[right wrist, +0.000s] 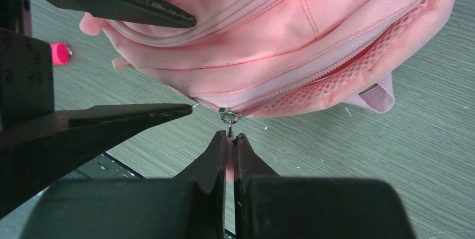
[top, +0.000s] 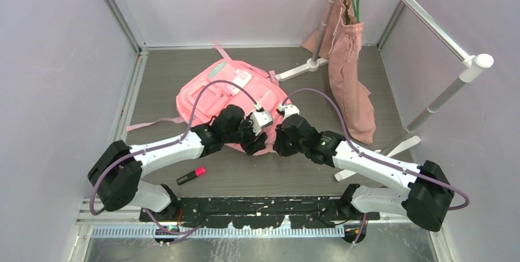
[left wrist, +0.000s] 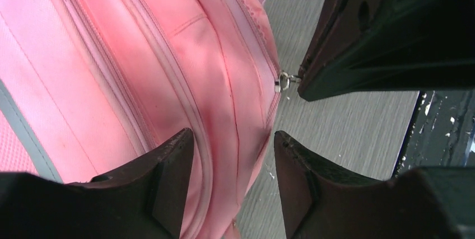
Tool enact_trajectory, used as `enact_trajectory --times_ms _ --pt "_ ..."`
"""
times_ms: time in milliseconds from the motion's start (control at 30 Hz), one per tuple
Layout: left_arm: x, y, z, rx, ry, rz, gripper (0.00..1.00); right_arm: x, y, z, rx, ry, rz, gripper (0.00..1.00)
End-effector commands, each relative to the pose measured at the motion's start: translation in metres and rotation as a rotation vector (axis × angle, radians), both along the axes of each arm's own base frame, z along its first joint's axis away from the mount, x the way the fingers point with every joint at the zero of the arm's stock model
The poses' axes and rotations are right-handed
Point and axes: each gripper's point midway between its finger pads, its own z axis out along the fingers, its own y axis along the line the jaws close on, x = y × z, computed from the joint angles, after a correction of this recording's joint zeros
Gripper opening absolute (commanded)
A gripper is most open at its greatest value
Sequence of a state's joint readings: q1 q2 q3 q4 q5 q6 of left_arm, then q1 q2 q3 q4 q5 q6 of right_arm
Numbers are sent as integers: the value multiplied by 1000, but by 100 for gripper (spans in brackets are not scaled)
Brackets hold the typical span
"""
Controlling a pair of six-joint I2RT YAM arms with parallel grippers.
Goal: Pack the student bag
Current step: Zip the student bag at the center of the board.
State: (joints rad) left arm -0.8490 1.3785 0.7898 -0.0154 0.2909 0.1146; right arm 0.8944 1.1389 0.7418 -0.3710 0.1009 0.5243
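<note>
The bright pink student bag point(top: 224, 90) lies flat on the table, its near edge towards the arms. My right gripper point(right wrist: 231, 138) is shut on the pink pull tab of a zipper point(right wrist: 228, 117) at the bag's point(right wrist: 313, 26) near edge; in the top view the right gripper point(top: 281, 144) is just off that edge. My left gripper point(left wrist: 232, 138) is open, with one finger over the bag point(left wrist: 112, 71) and the other over the table, straddling the bag's edge beside the zipper ring point(left wrist: 283, 81). In the top view the left gripper point(top: 254, 143) is close to the right one.
A black marker with a pink cap point(top: 191, 176) lies on the table near the left arm; its cap also shows in the right wrist view point(right wrist: 59, 53). A dusty-pink garment hangs from a white rack point(top: 429, 23) at the back right. Walls enclose the table.
</note>
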Motion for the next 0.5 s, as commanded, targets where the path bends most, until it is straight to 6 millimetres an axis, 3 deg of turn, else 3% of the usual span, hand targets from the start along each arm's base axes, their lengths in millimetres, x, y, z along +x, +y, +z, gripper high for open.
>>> enact_trajectory --times_ms 0,67,133,167,200,233,467 --pt "14 -23 23 -74 -81 -24 55 1 18 31 101 -42 53 1" --pt "16 -22 16 -59 -81 -22 51 1 19 33 109 -44 56 1" --pt "18 -21 10 -45 -79 -13 40 0 20 36 114 -44 59 1" --pt "19 -20 7 -34 -76 -8 27 -1 19 37 113 -45 62 1" --pt "21 -19 6 -24 -81 4 8 -1 18 37 108 -46 61 1" --pt "24 -15 4 -2 -81 28 1 0 15 38 96 -54 55 1" --pt "19 29 14 102 -104 104 0 8 -22 26 -95 -108 8 1"
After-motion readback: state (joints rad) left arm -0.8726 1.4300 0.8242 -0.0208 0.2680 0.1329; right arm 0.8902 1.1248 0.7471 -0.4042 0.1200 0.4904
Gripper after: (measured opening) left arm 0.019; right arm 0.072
